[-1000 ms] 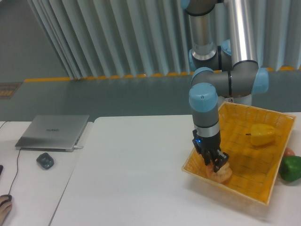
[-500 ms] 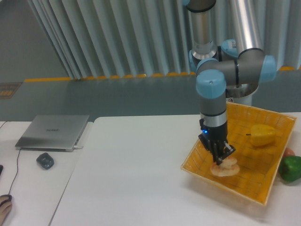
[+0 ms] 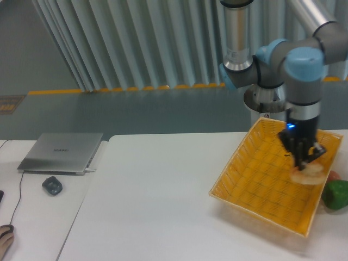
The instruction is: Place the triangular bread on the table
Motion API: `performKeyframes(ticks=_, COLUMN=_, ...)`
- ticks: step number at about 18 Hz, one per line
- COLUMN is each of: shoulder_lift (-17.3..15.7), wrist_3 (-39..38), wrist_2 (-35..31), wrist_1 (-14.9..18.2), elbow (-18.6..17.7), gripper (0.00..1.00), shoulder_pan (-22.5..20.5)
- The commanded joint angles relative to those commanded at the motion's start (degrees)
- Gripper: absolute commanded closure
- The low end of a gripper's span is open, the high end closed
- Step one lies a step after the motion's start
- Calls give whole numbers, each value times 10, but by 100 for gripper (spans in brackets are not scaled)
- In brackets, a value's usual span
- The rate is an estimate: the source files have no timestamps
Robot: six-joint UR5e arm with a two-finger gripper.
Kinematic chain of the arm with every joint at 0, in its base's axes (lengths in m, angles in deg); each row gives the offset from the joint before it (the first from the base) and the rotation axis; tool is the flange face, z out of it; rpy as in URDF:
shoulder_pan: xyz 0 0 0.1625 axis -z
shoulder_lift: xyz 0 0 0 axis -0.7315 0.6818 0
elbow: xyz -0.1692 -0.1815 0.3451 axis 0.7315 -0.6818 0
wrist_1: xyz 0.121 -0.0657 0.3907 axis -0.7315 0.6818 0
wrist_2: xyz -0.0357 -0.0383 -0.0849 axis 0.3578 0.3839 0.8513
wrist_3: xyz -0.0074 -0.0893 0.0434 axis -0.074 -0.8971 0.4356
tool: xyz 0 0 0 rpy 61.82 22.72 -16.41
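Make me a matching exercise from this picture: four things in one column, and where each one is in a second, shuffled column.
Things
1. triangular bread
2. laptop
3. green pepper
4. basket

Places
A. closed, at the far left of the table
B. right half of the table, in front of the arm
C. held in the gripper above the basket's right side
D. on the table past the basket's right edge

Pairs: 1-C, 2-A, 3-D, 4-B

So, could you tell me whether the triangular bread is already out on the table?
Not yet. The triangular bread hangs in the gripper, over the far-right part of the yellow basket, not on the white table.
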Motion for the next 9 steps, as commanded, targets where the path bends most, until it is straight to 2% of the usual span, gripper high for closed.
performKeyframes(ticks=6, shoulder_lift=8, wrist_3=181, wrist_2=2, wrist_1=-1, elbow=1, gripper=100, shoulder_pan=-118)
performKeyframes(ticks=9, shoulder_lift=16, wrist_3=259, wrist_2=1, wrist_1=-4, elbow=2, gripper=100, shoulder_pan=-161)
